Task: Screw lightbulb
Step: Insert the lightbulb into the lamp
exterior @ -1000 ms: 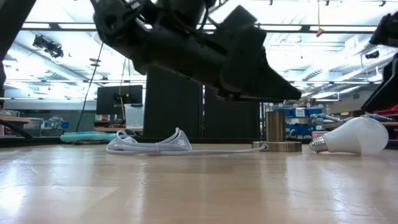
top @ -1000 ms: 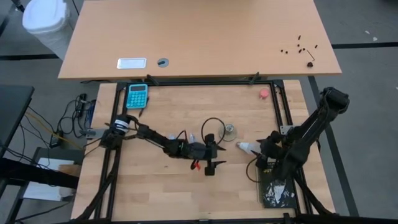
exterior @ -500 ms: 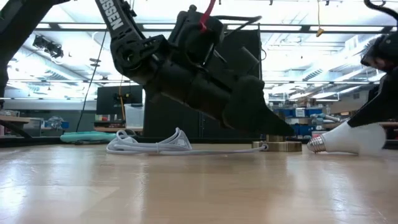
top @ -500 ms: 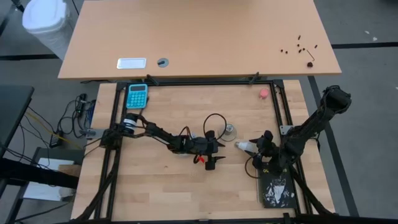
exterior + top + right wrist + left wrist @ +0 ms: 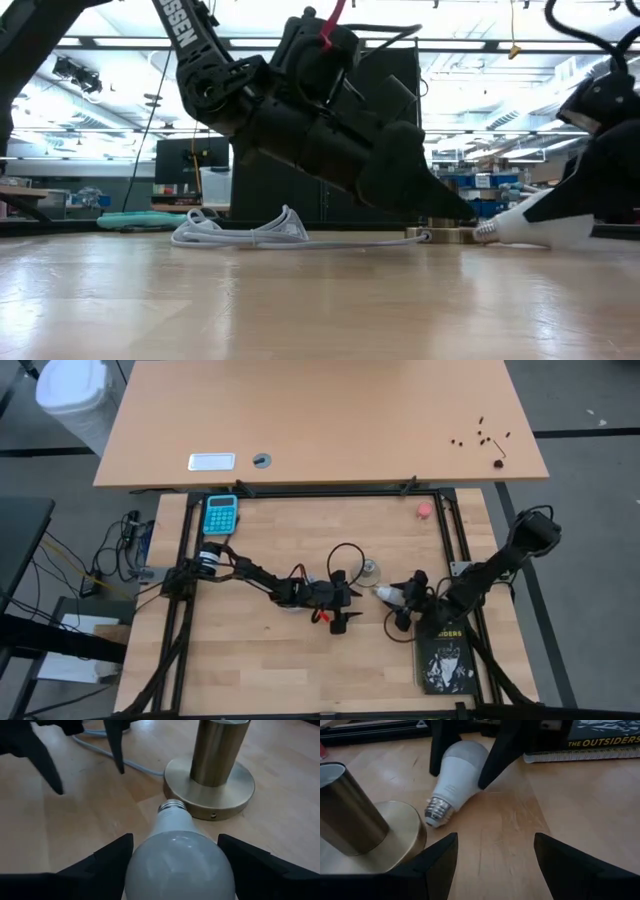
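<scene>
Right gripper (image 5: pixel 175 860) advanced over last second, open fingers now straddling bulb (image 5: pixel 388 593), not yet clamped. Bulb lying mid-bench toward right edge, screw base beside brass socket (image 5: pixel 365 837). Left gripper (image 5: pixel 492 865) open, low beside socket. Grasp judged imminent; screwing not begun.

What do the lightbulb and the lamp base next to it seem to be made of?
The lightbulb looks like matte white frosted plastic or glass, since it gives no sharp reflections; its threaded screw cap is shiny silvery metal. The lamp base, a round disc with an upright tube, looks like brushed brass-coloured metal with soft streaky highlights. The table appears to be light wood, with visible grain.
</scene>
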Controlling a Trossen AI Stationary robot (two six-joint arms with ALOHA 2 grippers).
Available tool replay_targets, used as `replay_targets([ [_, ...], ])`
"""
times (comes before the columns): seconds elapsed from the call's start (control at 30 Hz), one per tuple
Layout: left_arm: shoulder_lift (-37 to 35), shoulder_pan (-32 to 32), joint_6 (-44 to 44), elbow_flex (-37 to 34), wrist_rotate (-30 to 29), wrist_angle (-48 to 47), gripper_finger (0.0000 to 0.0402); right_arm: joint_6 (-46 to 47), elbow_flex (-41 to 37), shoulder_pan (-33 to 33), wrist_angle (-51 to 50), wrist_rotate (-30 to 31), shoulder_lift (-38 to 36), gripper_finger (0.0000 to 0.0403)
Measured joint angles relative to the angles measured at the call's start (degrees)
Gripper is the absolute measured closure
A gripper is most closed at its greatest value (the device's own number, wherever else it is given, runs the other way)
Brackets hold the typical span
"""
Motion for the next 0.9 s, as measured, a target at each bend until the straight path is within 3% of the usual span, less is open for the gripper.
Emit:
replay_targets([
  [0.27, 0.0, 0.0, 0.0, -0.02, -0.02, 0.26, 0.0135, -1.74, -0.18, -3.45, 3.86, -4.97, 4.99, 0.0108],
  [0.43, 0.0, 0.0, 0.0, -0.02, -0.02, 0.21, 0.0135, -3.86, -0.16, -3.8, 8.22, -4.44, 7.22, 0.0116],
  [0.9, 0.0, -0.02, -0.17, -0.02, -0.13, -0.5, 0.0135, -9.73, -0.24, -3.85, 8.71, -8.7, 0.78, 0.0139],
])
